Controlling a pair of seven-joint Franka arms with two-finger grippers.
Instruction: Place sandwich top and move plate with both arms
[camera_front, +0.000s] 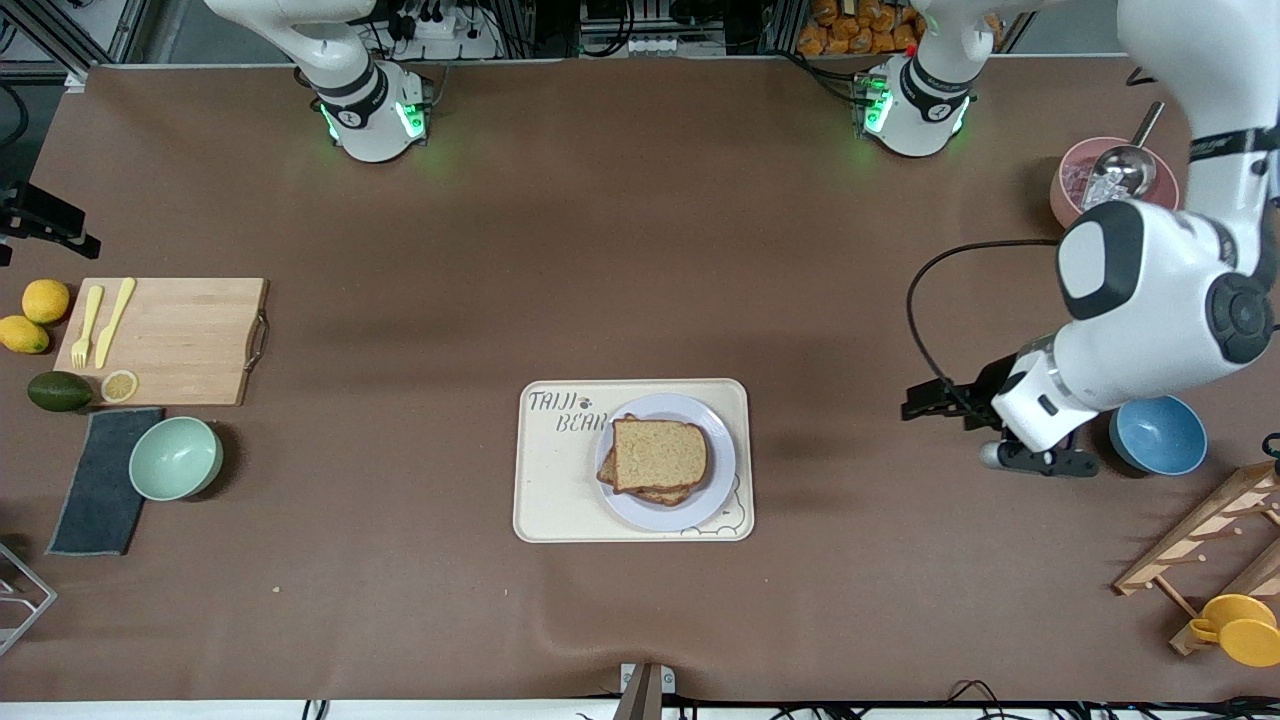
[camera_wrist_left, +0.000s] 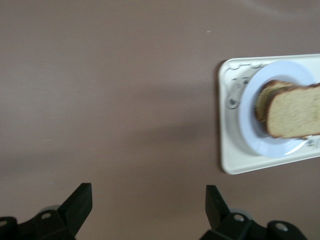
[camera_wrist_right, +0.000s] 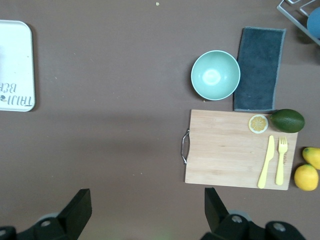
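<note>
The right gripper (camera_wrist_right: 145, 212) hangs open over bare table. The bread (camera_front: 659, 453) already lies on the plate (camera_front: 668, 510), in the tray (camera_front: 548, 490). The plate looks stiff and slippery: grip opposite rims, level. The left gripper (camera_wrist_left: 149, 210) is open too, over bare table.

Cutting board (camera_front: 165, 340) mid-left of frame, yellow fork (camera_front: 86, 328) and knife (camera_front: 115, 321) on it. Mint bowl (camera_front: 176, 457) and grey cloth (camera_front: 103, 480) below; blue bowl (camera_front: 1160, 435) right edge.
</note>
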